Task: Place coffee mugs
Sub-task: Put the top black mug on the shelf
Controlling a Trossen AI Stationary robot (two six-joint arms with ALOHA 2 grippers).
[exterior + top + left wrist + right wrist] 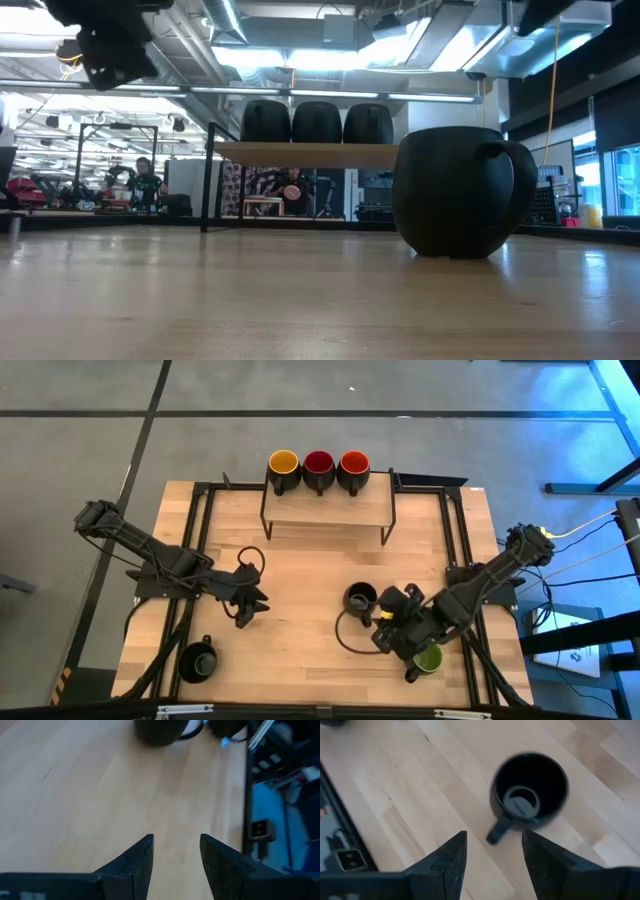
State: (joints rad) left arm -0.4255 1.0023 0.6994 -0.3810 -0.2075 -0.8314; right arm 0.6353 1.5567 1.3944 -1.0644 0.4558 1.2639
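On the wooden desk point(320, 560), the largest fixture was the wooden shelf point(328, 510), which stood at the far edge on thin dark legs. Three mugs sat in a row on its top, handles toward the desk centre: the yellow-inside mug point(284, 466) toward the left arm's side, the red-inside mug point(318, 465) in the middle, and the orange-red-inside mug point(353, 465) toward the right arm's side. In the low view these three showed as dark rounded shapes above the shelf board point(310, 153). The left arm reached in from its side, and the left hand point(250, 603) hung over bare wood near the desk centre, its fingers point(142, 857) spread apart and holding nothing. The right arm reached in from the opposite side; the right hand point(388, 622) hovered just beside a black-inside mug point(360, 599), fingers point(451, 854) parted and empty. In the right wrist view that mug point(530, 789) stood upright on the desk, its handle pointing toward the hand. A green-inside mug point(429, 658) stood near the front edge, partly covered by the right arm. A second black-inside mug point(200, 659) stood near the front edge on the left arm's side, well apart from the left hand, with its handle toward the far edge.
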